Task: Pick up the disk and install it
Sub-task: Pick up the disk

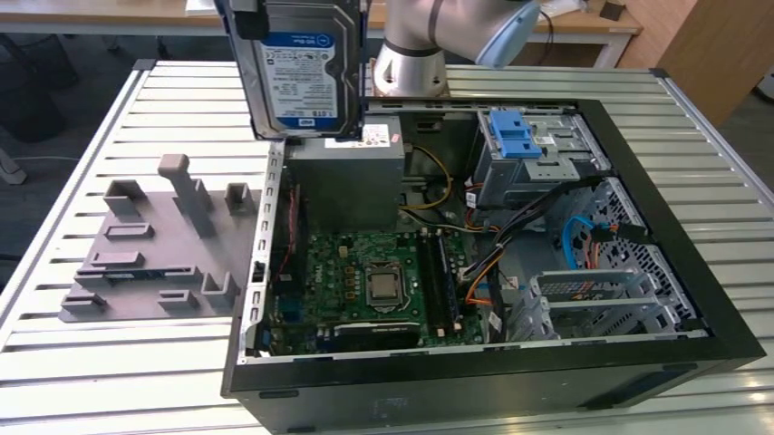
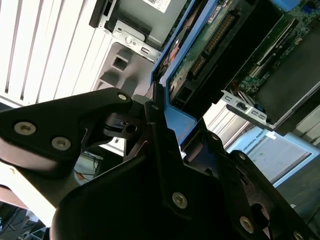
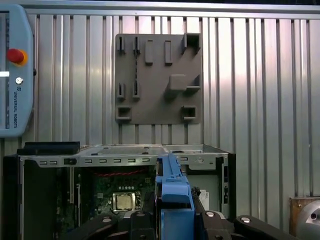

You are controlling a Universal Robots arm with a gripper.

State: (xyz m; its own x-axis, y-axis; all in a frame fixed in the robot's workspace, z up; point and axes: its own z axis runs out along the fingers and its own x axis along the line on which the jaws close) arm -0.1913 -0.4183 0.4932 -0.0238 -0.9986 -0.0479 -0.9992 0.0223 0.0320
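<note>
Exterior view's left: grey fixture plate [image 1: 145, 245] with raised holders lies flat on the slatted table [image 1: 97, 362], just beside the open computer case [image 1: 484, 381]. It's likely a parking stand that keeps parts at fixed spots for the arm. Next over, the disk [image 1: 303, 68] hangs upright in the air above the case's far left corner, label facing the camera, over the grey box [image 1: 344, 177] with the small white sticker. The disk is touching nothing below and sits in no bay yet. The gripper [image 1: 303, 11] has it from the top. In the second wrist view the gripper's [image 2: 172, 122] claw is clamped narrow on the disk's blue side rail [image 2: 175, 107], circuit-board side visible beyond. The rails probably give flat parallel faces and keep the pads off the board. The case lies on its side, open face up, so bays can be reached from above. Middle: motherboard [image 1: 362, 281] on the case floor. Exterior view's right: blue ridged latch [image 1: 514, 136] on the upper drive cage, a lower metal cage [image 1: 604, 299] in front of it, cables between. Judgement: pick done, install not done.
</note>
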